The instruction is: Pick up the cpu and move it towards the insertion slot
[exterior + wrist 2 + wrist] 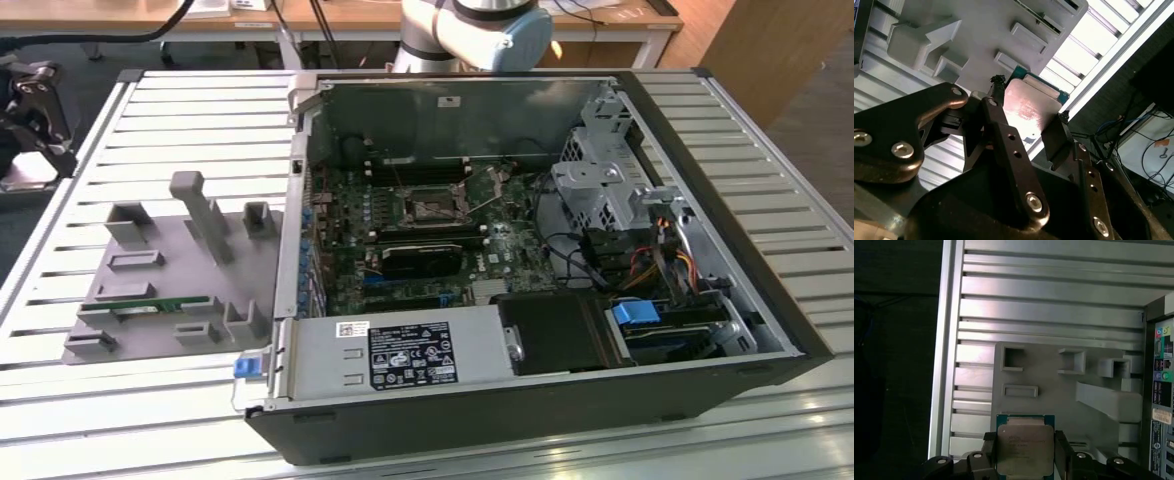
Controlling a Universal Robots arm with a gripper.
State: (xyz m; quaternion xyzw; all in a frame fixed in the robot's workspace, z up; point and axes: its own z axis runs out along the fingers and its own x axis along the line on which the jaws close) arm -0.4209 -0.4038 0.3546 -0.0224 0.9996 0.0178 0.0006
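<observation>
At the exterior view's left, a grey moulded plastic fixture tray (200, 290) with upright posts and rectangular pockets lies on the ribbed aluminium slat table (160, 100). A long narrow green memory stick (158, 302) stands on its long edge in the tray's nearer holders.

In the first wrist view the black two-fingered gripper (1025, 440) is clamped on the cpu (1024, 446), a flat square chip with a silvery metal lid and a thin green rim. One finger presses each opposite edge, and the chip is raised over the tray. Its lid bears faint engraved lettering.

To the right of the tray, an open black metal computer case (534, 420) lies on its side and holds a green motherboard (507, 240). The case's upright rear wall (300, 200) stands between the tray and the board. The insertion slot (434, 207), a square socket with a shiny metal frame around a dark centre, sits mid-board, well apart from the tray. A larger black rectangular block (420, 258) lies just beside it.

Along the near wall, a grey power supply box (461, 350) carries a white label (407, 360) with dark print. A blue plastic tab (250, 366) juts out at the near left corner. Further right are a perforated silver drive cage (601, 190), a bundle of black, yellow and orange cables (661, 265) and a blue plastic latch (637, 312).
</observation>
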